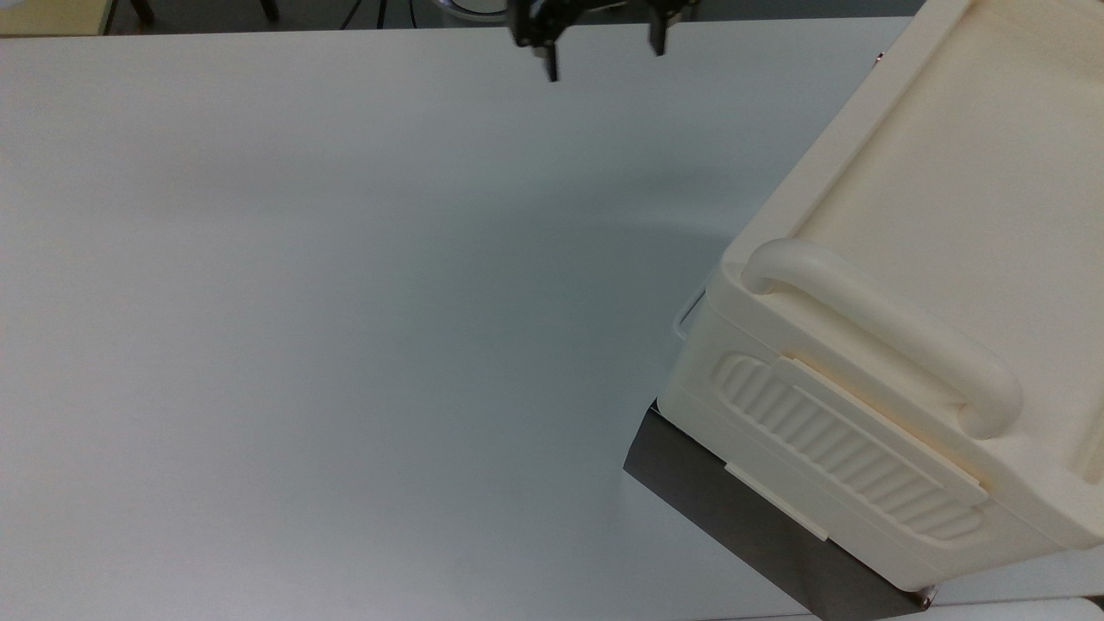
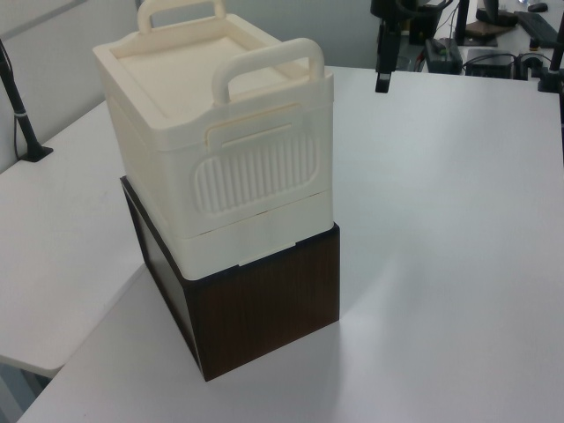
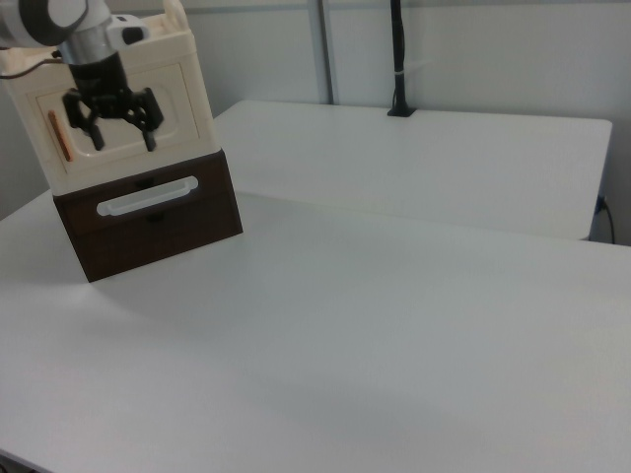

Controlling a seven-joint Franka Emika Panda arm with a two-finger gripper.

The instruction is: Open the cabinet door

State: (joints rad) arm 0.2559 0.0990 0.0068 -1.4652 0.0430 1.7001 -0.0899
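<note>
The gripper point(image 1: 604, 59) hangs at the top edge of the top view, its two fingers spread wide apart and holding nothing. In the right view it point(image 3: 122, 140) sits at upper left, over the cream cabinet's front. The door point(image 3: 128, 110) is there, shut, with its orange handle point(image 3: 57, 136) at its left edge. The cabinet point(image 2: 216, 150) stands on a dark brown box point(image 2: 256, 304) on the white table point(image 1: 302, 302).
</note>
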